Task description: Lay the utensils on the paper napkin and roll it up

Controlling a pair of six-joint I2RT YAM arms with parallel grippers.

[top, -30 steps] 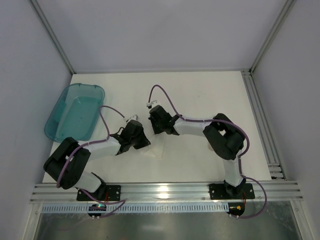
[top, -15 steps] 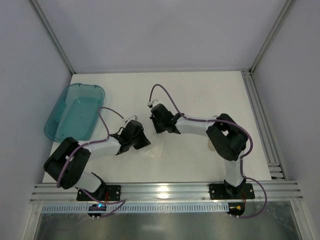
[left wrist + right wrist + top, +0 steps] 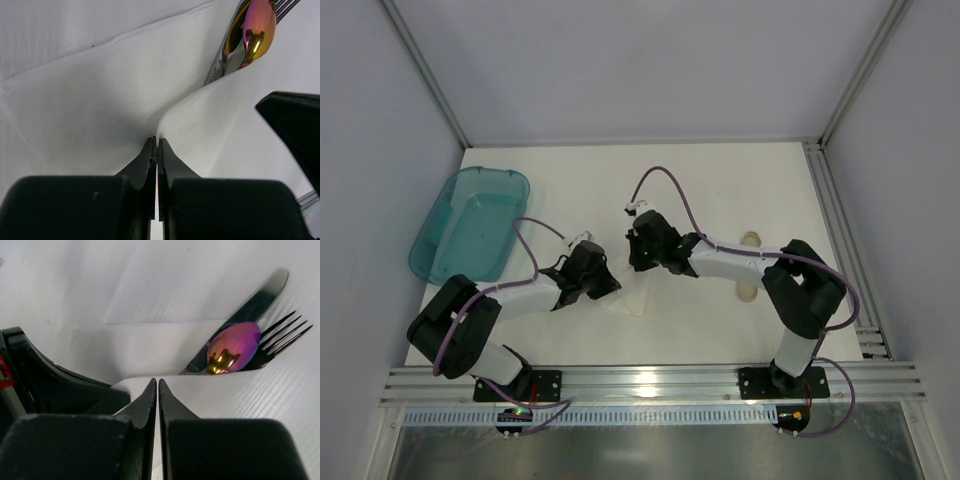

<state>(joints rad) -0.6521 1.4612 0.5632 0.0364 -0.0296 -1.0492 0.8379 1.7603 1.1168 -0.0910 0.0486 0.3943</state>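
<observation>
White paper napkin (image 3: 90,100) lapped over utensils (image 3: 235,347) | left gripper (image 3: 155,146) pinched on its edge | right gripper (image 3: 157,385) shut but empty above the napkin; utensils at its 1 o'clock

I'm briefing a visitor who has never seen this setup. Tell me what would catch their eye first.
The shiny purple-and-gold spoon stands out, poking from a fold of the white napkin beside a knife and a fork. The left claw is shut on a raised edge of that napkin, mid-table; the right claw is shut but empty above it. A teal tub sits at the table's left edge.
</observation>
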